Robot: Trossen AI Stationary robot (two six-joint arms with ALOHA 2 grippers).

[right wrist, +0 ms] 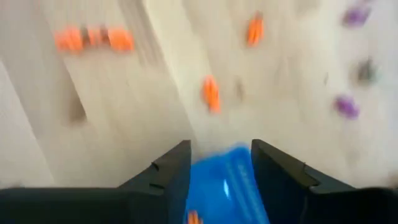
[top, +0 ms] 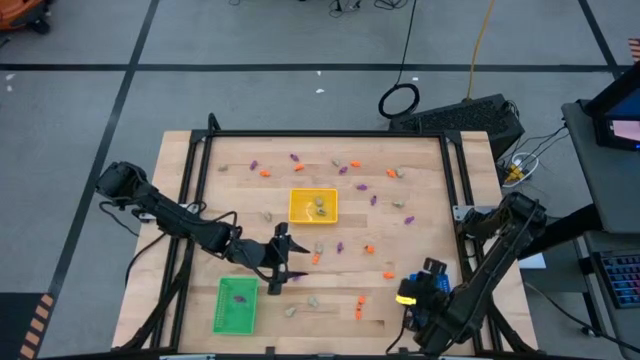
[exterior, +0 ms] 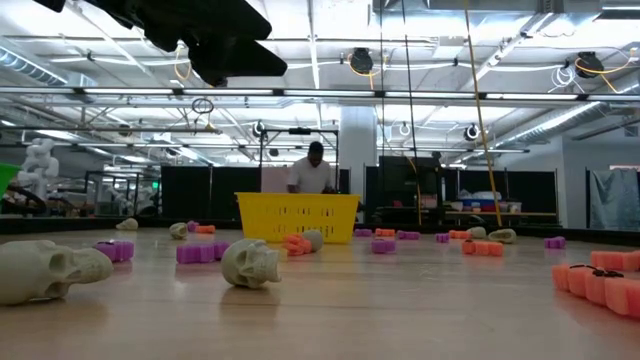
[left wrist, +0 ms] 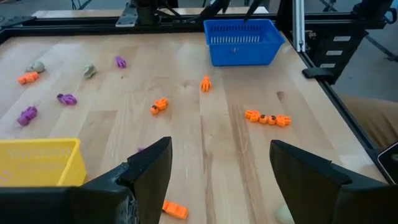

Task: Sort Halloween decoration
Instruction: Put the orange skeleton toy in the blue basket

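Small orange trinkets (top: 365, 248), purple trinkets (top: 294, 157) and pale skull trinkets (exterior: 250, 263) are seen scattered over most of the wooden bench (top: 420, 230), thickest along the far half and in the near middle. A yellow tray (top: 313, 206) stands at the bench's centre with pale pieces in it, and a green tray (top: 236, 304) at the near left holds a purple piece. The left gripper (top: 285, 262) is held raised just right of the green tray, its fingers (left wrist: 149, 174) spread wide apart and empty. The right gripper (right wrist: 217, 171) is poised at the near right over a blue tray (right wrist: 227, 186), fingers parted, with an orange piece lying in the tray below.
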